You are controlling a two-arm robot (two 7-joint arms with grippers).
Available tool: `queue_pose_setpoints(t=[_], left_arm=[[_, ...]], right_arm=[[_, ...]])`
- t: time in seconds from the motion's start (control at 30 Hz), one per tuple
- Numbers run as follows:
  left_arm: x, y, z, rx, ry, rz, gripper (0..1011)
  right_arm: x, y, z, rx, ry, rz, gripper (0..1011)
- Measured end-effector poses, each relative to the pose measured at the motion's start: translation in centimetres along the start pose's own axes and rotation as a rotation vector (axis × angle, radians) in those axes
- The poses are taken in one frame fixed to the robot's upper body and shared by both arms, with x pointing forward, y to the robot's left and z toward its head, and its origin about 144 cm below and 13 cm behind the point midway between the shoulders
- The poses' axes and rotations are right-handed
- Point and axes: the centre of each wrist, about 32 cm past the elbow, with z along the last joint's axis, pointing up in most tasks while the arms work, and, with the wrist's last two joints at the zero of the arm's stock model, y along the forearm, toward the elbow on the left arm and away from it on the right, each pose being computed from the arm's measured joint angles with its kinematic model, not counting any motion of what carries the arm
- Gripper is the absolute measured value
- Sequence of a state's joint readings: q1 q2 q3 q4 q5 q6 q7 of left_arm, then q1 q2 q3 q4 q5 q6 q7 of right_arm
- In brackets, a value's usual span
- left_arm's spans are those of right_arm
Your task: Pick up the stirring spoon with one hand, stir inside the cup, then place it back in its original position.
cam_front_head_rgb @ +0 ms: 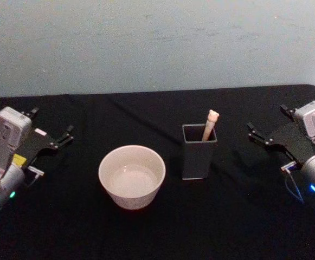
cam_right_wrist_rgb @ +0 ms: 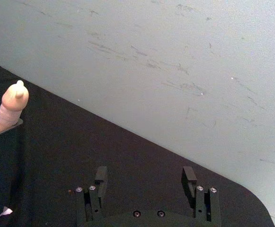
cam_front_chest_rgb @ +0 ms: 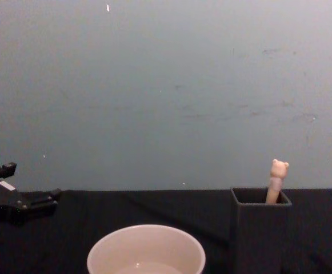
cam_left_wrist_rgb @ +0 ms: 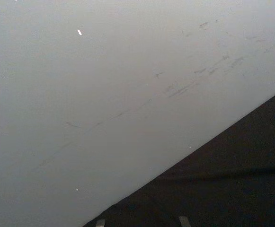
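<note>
The stirring spoon [cam_front_head_rgb: 211, 122] stands in the dark grey square holder [cam_front_head_rgb: 195, 162], its original position, right of centre; only its beige handle with the bear head [cam_front_chest_rgb: 278, 180] sticks out above the rim. Left of the holder stands the wide cream cup [cam_front_head_rgb: 133, 201], also seen low in the chest view [cam_front_chest_rgb: 146, 246]. My left gripper [cam_front_head_rgb: 53, 121] rests open at the table's far left, well away from the cup. At the far right, my right gripper [cam_front_head_rgb: 267, 117] is open, a hand's width from the holder. The right wrist view has its fingertips [cam_right_wrist_rgb: 101, 175] apart over the black cloth, the spoon handle [cam_right_wrist_rgb: 12, 106] off to one side.
A black cloth [cam_front_head_rgb: 162, 238] covers the table, whose rounded far right corner [cam_right_wrist_rgb: 251, 198] lies near my right gripper. A pale scuffed wall [cam_front_head_rgb: 157, 43] rises right behind the table's back edge. Open cloth lies between the cup and my left arm.
</note>
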State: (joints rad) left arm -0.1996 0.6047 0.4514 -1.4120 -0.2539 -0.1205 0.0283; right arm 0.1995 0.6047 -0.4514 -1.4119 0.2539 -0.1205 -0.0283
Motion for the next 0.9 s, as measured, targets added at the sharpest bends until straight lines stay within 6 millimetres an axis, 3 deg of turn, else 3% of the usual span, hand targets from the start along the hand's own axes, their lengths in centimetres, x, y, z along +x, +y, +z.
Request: queue_pose_setpoints(t=[0.9], left_arm=[[0.0, 0.0, 0.0, 0.0, 0.0, 0.0, 1001]], right_arm=[[0.0, 0.0, 0.0, 0.0, 0.0, 0.0, 1002]])
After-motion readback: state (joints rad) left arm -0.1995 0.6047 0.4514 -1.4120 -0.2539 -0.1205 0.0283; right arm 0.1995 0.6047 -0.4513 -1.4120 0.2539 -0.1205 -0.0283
